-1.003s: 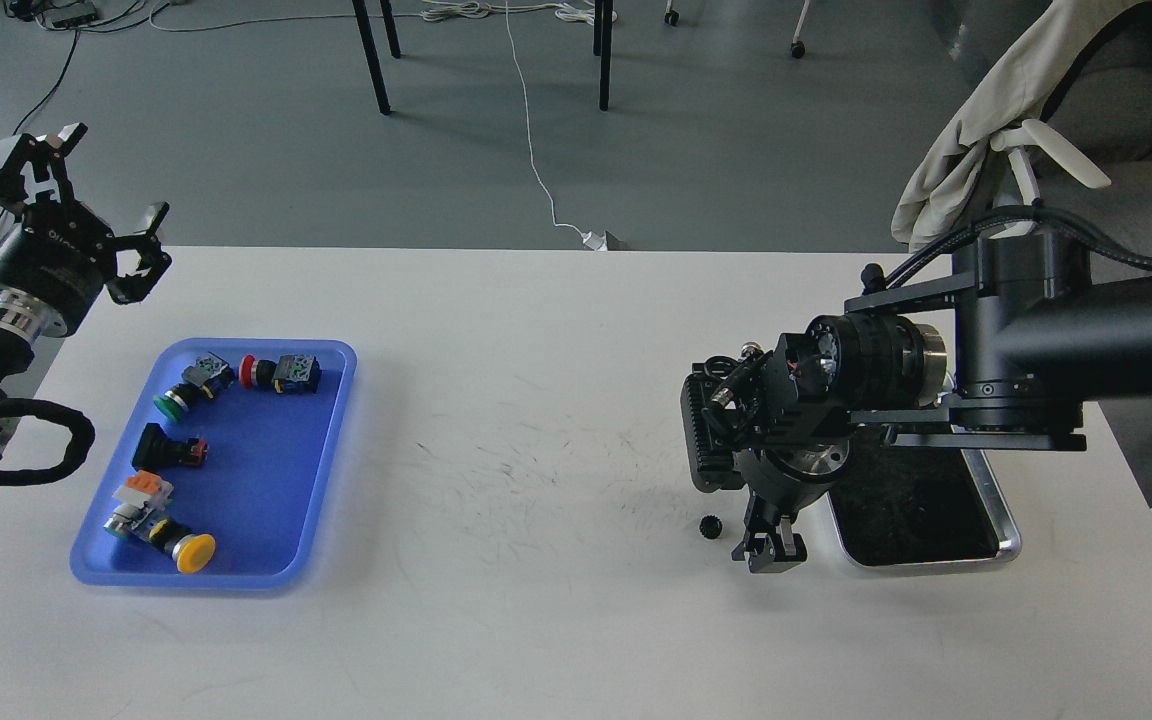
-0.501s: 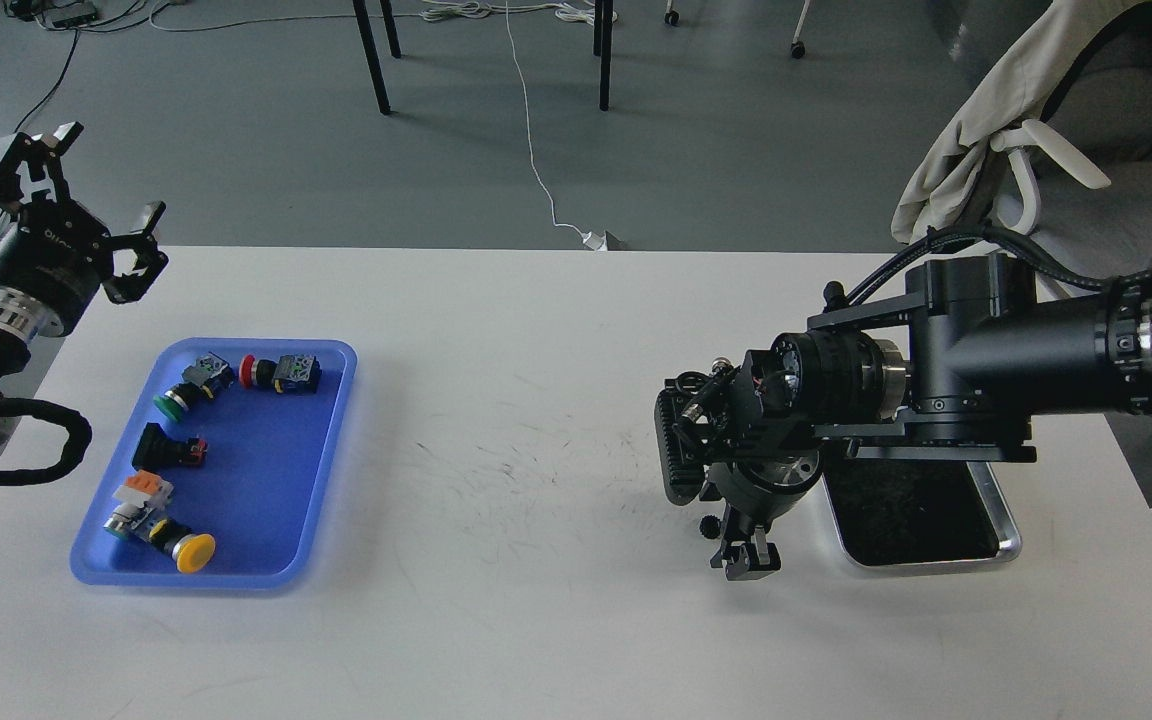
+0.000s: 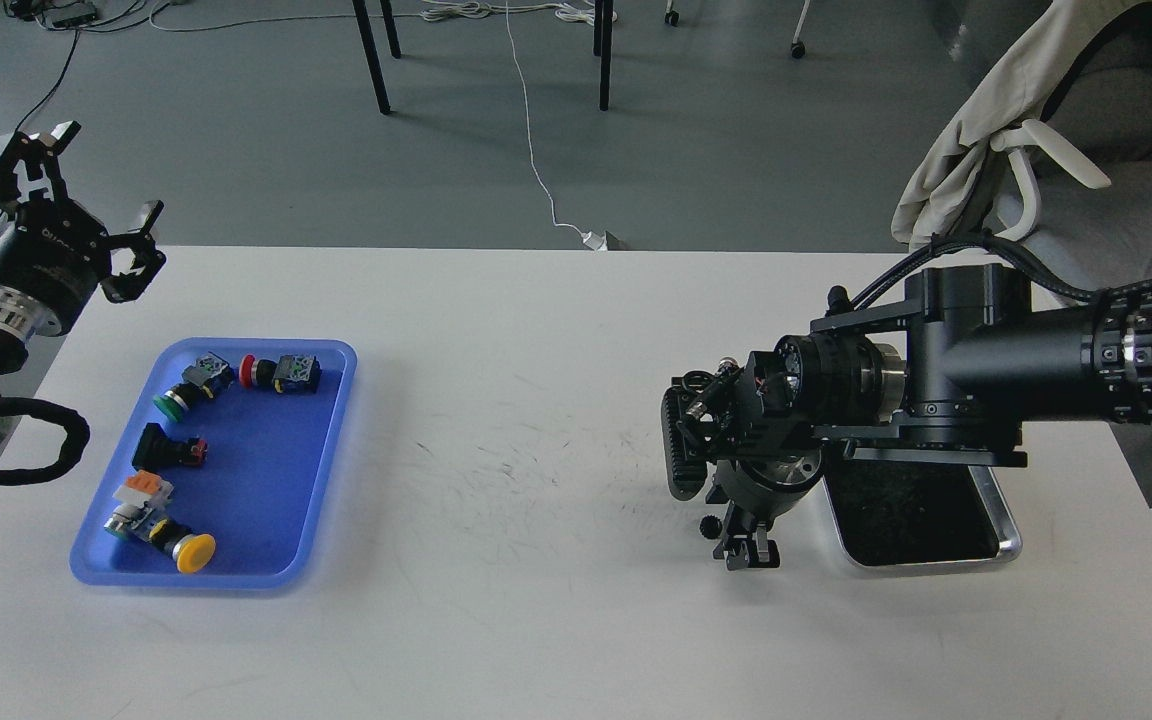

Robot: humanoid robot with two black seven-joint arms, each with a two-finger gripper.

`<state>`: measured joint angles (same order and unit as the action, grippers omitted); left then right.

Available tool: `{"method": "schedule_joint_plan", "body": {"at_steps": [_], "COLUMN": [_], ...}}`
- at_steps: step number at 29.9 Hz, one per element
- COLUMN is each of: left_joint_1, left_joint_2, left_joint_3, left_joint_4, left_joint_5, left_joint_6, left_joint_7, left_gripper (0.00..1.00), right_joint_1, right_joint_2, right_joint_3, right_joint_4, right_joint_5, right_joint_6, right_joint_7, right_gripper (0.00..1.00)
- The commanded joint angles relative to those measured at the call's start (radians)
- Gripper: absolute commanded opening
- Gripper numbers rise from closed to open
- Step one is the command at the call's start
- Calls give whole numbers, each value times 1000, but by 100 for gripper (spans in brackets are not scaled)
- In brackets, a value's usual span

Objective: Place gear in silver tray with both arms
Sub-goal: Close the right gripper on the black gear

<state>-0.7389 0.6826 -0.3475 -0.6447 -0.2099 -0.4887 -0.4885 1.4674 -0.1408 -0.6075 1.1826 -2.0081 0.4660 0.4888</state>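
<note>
The gear (image 3: 708, 524) is a small black toothed part lying on the white table, just left of the silver tray (image 3: 1010, 546). The tray's dark scratched bottom is partly hidden under my right arm. My right gripper (image 3: 713, 508) hangs low over the gear and looks open, with the ribbed wrist camera up and left of the gear and the fingers close at its right. The gear is not gripped. My left gripper (image 3: 101, 175) is open and empty, raised at the table's far left corner.
A blue plastic tray (image 3: 344, 372) with several push-button switches (image 3: 186, 548) sits at the left. A chair draped with cloth (image 3: 986, 130) stands beyond the table's right back corner. The table's back edge runs behind both arms.
My right gripper has moved down a little, just right of the gear. The left gripper has not moved. The gear has not moved.
</note>
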Motion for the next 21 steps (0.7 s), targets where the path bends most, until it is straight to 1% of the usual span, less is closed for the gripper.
{"method": "schedule_joint_plan", "body": {"at_steps": [1, 8, 11, 15, 17, 20, 21], "left_joint_1": [1, 0, 1, 1, 1, 1, 1], "left_joint_2": [-1, 0, 0, 0, 2, 2, 2], "left_joint_3": [-1, -1, -1, -1, -1, -1, -1], "left_joint_4": [0, 0, 2, 2, 2, 2, 2], "left_joint_5": [1, 1, 1, 1, 1, 1, 1], "left_joint_6": [0, 0, 0, 0, 0, 0, 0], "left_joint_7": [0, 0, 0, 0, 0, 0, 0], "left_gripper": [99, 99, 99, 99, 99, 99, 99], "right_joint_1": [-1, -1, -1, 1, 4, 7, 7], "right_joint_2": [13, 20, 20, 26, 27, 29, 29], "right_joint_3": [0, 0, 0, 0, 0, 0, -1], "right_joint_4": [-14, -17, -17, -18, -20, -21, -21], "right_joint_5": [0, 0, 0, 0, 0, 0, -1], "right_joint_6": [-1, -1, -1, -1, -1, -1, -1], "right_joint_7": [0, 0, 0, 0, 0, 0, 0], "right_gripper": [52, 48, 43, 40, 34, 32, 30]}}
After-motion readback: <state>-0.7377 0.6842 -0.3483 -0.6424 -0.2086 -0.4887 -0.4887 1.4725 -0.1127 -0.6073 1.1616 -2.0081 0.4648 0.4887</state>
